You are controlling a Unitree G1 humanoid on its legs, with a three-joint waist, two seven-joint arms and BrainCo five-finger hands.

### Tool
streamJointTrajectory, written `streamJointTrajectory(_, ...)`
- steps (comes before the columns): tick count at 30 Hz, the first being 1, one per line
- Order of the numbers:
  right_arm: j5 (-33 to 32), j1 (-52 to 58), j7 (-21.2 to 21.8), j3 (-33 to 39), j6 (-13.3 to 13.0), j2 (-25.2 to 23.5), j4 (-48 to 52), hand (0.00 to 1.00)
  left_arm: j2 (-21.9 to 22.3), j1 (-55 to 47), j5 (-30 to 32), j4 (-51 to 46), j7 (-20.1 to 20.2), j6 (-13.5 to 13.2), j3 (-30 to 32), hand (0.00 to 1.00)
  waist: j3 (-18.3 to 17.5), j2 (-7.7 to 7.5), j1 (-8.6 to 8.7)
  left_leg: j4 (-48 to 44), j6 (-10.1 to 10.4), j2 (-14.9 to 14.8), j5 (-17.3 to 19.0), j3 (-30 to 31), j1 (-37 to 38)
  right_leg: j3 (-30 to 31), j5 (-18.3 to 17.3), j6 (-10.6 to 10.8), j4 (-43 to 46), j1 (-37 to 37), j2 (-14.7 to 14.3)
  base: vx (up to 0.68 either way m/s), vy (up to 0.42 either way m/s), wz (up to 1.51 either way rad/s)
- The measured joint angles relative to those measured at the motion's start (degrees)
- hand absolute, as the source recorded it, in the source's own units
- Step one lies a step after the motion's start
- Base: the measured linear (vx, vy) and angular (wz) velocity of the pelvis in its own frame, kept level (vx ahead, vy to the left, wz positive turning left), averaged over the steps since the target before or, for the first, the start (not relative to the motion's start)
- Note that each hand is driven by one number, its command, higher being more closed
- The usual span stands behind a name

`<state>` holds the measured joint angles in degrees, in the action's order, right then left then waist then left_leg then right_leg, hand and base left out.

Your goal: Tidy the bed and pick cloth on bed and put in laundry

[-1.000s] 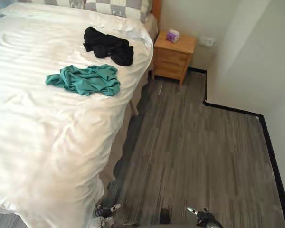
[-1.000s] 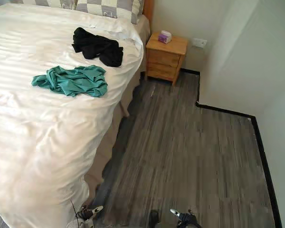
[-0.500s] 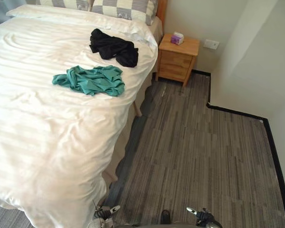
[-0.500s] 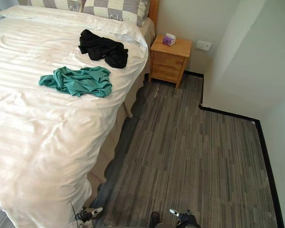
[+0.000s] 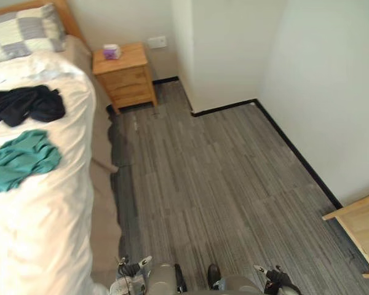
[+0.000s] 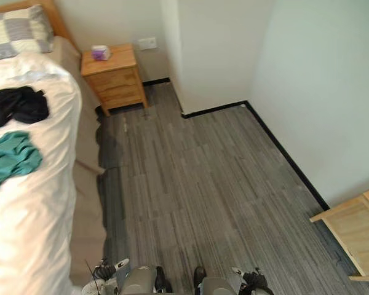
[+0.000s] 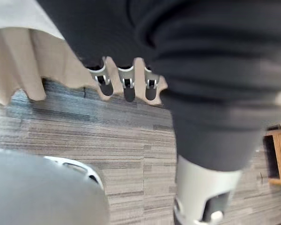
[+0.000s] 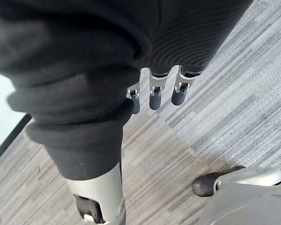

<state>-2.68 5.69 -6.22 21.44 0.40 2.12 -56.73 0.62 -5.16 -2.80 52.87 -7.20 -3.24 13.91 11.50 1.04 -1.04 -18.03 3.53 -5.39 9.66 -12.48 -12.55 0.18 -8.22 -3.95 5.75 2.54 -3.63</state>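
Note:
A crumpled black cloth (image 5: 21, 104) and a teal cloth (image 5: 18, 161) lie on the white bed (image 5: 43, 233), which runs along the left side of the eye views. Both cloths sit near the bed's right edge, the black one closer to the checked pillow (image 5: 21, 31). My left hand (image 7: 129, 89) hangs low beside the bed skirt, fingers straight and holding nothing. My right hand (image 8: 154, 96) hangs over the grey floor, fingers straight and holding nothing as well. Both hands are far from the cloths.
A wooden nightstand (image 5: 124, 74) with a small purple tissue box (image 5: 112, 51) stands by the bed's head. A white wall corner (image 5: 215, 55) juts into the room. Light wooden furniture (image 5: 360, 230) shows at the lower right. Grey striped floor (image 5: 215, 184) lies between.
The whole picture has swung to the right, so the camera has turned. The bed now sits at the left edge and wooden furniture has come into view. The cloths lie as before.

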Motion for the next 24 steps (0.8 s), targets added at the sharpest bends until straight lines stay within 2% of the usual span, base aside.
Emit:
streamJointTrajectory(2,0.12,0.72,0.03,-0.41,0.05,-0.06,-0.24,0.0,-0.63,0.11,0.0,0.15,0.37,0.01,-1.0,0.0,-0.92,-0.48,-0.69,5.64,0.53,1.42,-6.64,-0.26,0.16,1.83,-0.47,0.77,-2.76,1.4,1.03,0.49,0.098,-0.23)
streamJointTrajectory(4,0.65,0.69,0.11,-0.98,0.06,0.6,-0.55,0.0,-0.83,1.31,-0.06,1.49,0.75,0.09,-0.98,0.0,-1.09,-0.59,-1.22,3.75,-3.13,3.0,-7.09,-1.75,-0.49,3.41,-0.23,2.29,-3.42,1.74,3.06,0.55,0.141,-0.18)
streamJointTrajectory(5,1.01,0.33,0.26,-1.16,0.08,0.57,-0.82,0.0,-0.85,1.69,-0.5,1.55,0.84,0.14,-0.72,0.0,-0.86,-1.11,-1.23,-0.72,-5.88,3.02,-6.76,-2.61,-1.43,4.06,0.08,2.6,-3.72,2.59,4.05,0.43,0.142,-0.07)
streamJointTrajectory(6,1.15,0.29,0.4,-1.15,0.05,0.25,-0.83,0.0,-1.12,1.85,-1.24,1.28,0.94,-0.01,-0.07,0.0,-0.49,-1.87,-1.3,-6.21,-6.45,3.46,-5.27,-4.09,-3.79,4.85,-0.14,3.26,-3.09,3.8,4.71,0.61,0.187,-0.12)
streamJointTrajectory(7,1.26,1.26,0.43,-1.07,0.03,-0.64,-0.78,0.0,-1.49,1.35,-1.29,1.75,0.91,0.24,0.06,0.0,-2.14,-2.36,-1.34,0.61,-6.21,5.15,-4.83,-3.06,-1.59,5.03,-3.19,7.18,2.55,3.21,5.49,0.59,0.186,-0.16)
streamJointTrajectory(8,1.25,1.83,0.64,-0.7,-0.03,-0.24,-0.6,0.0,-1.17,0.77,-1.27,1.85,0.89,0.35,-0.09,0.0,-2.49,-1.47,-1.31,3.56,-7.12,4.66,-6.39,-2.87,-0.59,4.94,-5.31,9.51,7.51,2.12,4.35,0.43,0.115,-0.13)
streamJointTrajectory(9,1.29,1.7,0.91,-0.71,-0.2,-0.16,-0.88,0.0,-1.49,0.53,-1.58,2.29,0.96,0.48,0.14,0.0,-2.91,-2.57,-1.1,2.97,-8.48,6.08,-3.47,-3.18,1.31,5.26,-8.45,13.76,17.87,-0.65,5.13,0.34,0.076,0.15)
streamJointTrajectory(10,1.28,2.04,1.05,-0.59,0.05,-0.85,-0.96,0.0,-2.42,0.48,-1.55,2.32,0.96,0.6,-0.17,0.0,-2.67,-4.02,-0.42,3.93,-8.89,7.73,-1.4,-1.68,4.85,5.1,-6.78,18.64,32.35,-5.11,5.83,0.45,0.086,0.41)
streamJointTrajectory(11,1.25,2.25,1.12,-0.56,0.19,-1.35,-1.09,0.0,-2.84,0.35,-1.6,2.38,0.93,0.63,-0.6,0.0,-2.61,-4.46,0.2,4.47,-9.15,8.38,-0.71,-0.48,6.57,4.52,-4.4,19.09,38.81,-7.45,6.19,0.61,0.093,0.79)
streamJointTrajectory(12,1.08,2.86,1.18,-0.01,0.17,-1.97,-1.06,0.0,-3.39,0.11,-1.72,2.58,0.8,0.95,-0.97,0.0,-2.25,-4.84,0.79,5.63,-9.63,9.52,0.29,1.87,10.09,2.39,-3.84,18.63,48.64,-11.11,7.41,0.64,0.058,0.99)
streamJointTrajectory(13,1.04,3.16,1.27,0.34,0.21,-2.04,-1.12,0.0,-3.43,0.0,-1.91,3.14,0.73,1.03,-0.97,0.0,-1.91,-4.89,1.09,6.51,-10.02,9.79,1.03,4.19,13.71,-1.52,-5.5,15.54,52.18,-13.3,8.92,0.56,0.018,1.02)
streamJointTrajectory(15,1.04,3.04,1.27,0.62,0.11,-1.91,-0.98,0.0,-3.16,-0.06,-2.23,3.6,0.68,1.26,-0.94,0.0,-1.53,-4.22,1.53,8.67,-10.09,9.22,1.78,7.87,17.87,-6.29,-7.94,11.27,49.99,-16.16,9.5,0.53,-0.039,1.05)
streamJointTrajectory(16,1.03,2.73,1.26,0.56,0.04,-1.02,-0.88,0.0,-2.55,-0.02,-2.28,4.06,0.67,1.53,-0.93,0.0,-0.56,-2.66,1.92,10.91,-10.09,7.29,1.78,11.05,22.05,-9.11,-9.61,8.28,41.25,-18.47,9.22,0.59,-0.092,1.13)
streamJointTrajectory(17,1.03,2.58,1.27,0.52,0.0,-0.63,-0.83,0.0,-2.22,0.09,-2.31,4.04,0.62,1.56,-0.89,0.0,-0.14,-1.94,1.92,11.54,-10.08,6.43,1.78,12.07,23.39,-9.4,-9.39,8.15,37.01,-19.57,8.68,0.71,-0.155,1.27)
streamJointTrajectory(18,1.04,2.38,1.23,0.46,-0.02,-0.23,-0.77,0.0,-1.87,0.18,-2.31,3.93,0.59,1.51,-0.92,0.0,0.28,-1.17,1.88,12.18,-10.06,5.14,1.76,14.66,24.97,-7.95,-6.93,7.96,26.3,-22.08,7.72,0.58,-0.197,1.27)
streamJointTrajectory(19,1.04,2.39,1.2,0.47,-0.02,-0.44,-0.71,0.0,-1.87,0.15,-2.26,3.98,0.51,1.4,-0.72,0.0,0.19,-1.42,2.22,12.21,-9.67,4.62,1.92,16.51,25.44,-5.05,-1.07,8.52,13.43,-23.23,7.85,0.72,-0.286,1.42)
streamJointTrajectory(20,1.03,2.42,1.22,0.5,0.0,-0.66,-0.8,0.0,-1.87,0.09,-2.22,4.13,0.48,1.34,-0.17,0.0,0.27,-1.85,2.52,12.3,-7.79,4.46,2.22,17.13,26.0,-2.68,2.1,9.13,6.67,-23.65,8.51,0.61,-0.279,1.44)
streamJointTrajectory(21,1.1,2.59,1.3,0.53,0.1,-0.98,-0.93,0.0,-1.58,-0.08,-2.35,4.51,0.38,1.25,1.78,0.0,0.39,-3.08,2.47,12.21,-4.98,4.17,3.6,17.24,27.76,0.48,5.1,10.36,2.29,-24.33,9.58,0.52,-0.261,1.12)
streamJointTrajectory(22,1.1,2.81,1.35,0.49,0.09,-1.34,-0.92,0.0,-1.33,-0.28,-2.39,4.5,0.21,1.11,3.59,0.0,0.31,-3.88,2.41,12.01,-3.53,3.96,4.54,17.36,29.19,1.59,7.39,9.83,2.74,-24.46,9.85,0.73,-0.387,1.2)
streamJointTrajectory(23,1.25,2.77,1.4,0.55,0.09,-1.47,-0.6,0.0,0.25,-0.4,-2.43,4.51,-0.39,0.75,7.86,0.0,0.33,-2.98,2.4,9.68,-2.37,2.37,5.18,17.76,30.75,1.43,13.79,8.72,9.46,-24.7,8.81,0.87,-0.483,0.89)
streamJointTrajectory(24,1.32,2.77,1.56,0.48,0.06,-0.71,0.06,0.0,2.17,-0.5,-2.67,4.41,-0.44,0.64,10.23,0.0,0.11,-1.24,1.98,4.01,-1.5,0.39,4.6,17.9,29.02,-0.44,10.63,7.44,13.95,-24.91,7.76,0.85,-0.488,0.72)
